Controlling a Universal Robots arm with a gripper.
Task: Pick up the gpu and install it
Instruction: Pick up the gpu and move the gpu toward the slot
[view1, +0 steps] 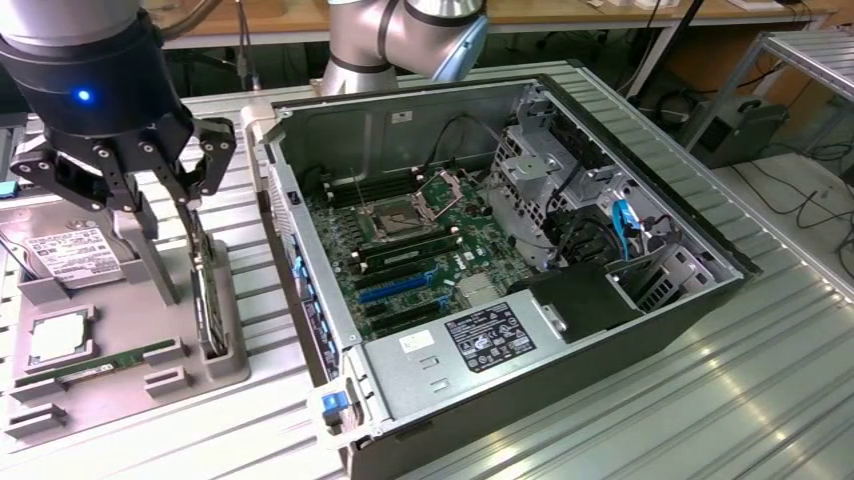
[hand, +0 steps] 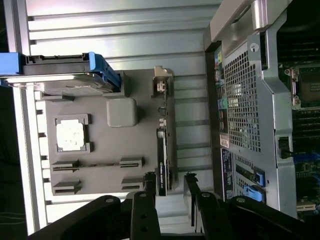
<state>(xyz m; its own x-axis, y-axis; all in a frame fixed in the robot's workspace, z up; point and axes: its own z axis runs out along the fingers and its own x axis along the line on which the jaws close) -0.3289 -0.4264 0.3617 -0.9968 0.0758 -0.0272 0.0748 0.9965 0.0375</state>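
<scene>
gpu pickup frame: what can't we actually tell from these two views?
- Exterior view: the gpu stands edge-on in the tray. Its faces are unreadable, and the gripper overlaps its top.
- Wrist view: whether the open fingers touch the gpu. Looking along them, depth is lost.

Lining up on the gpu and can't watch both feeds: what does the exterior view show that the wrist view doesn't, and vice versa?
The exterior view adds the power supply and the drive cage with blue cables inside the open case. The wrist view adds the mesh vent on the case's rear panel, and the gpu lined up between the fingers of the open gripper. Both show the gpu standing on edge in the grey tray, and the hard drive.
</scene>
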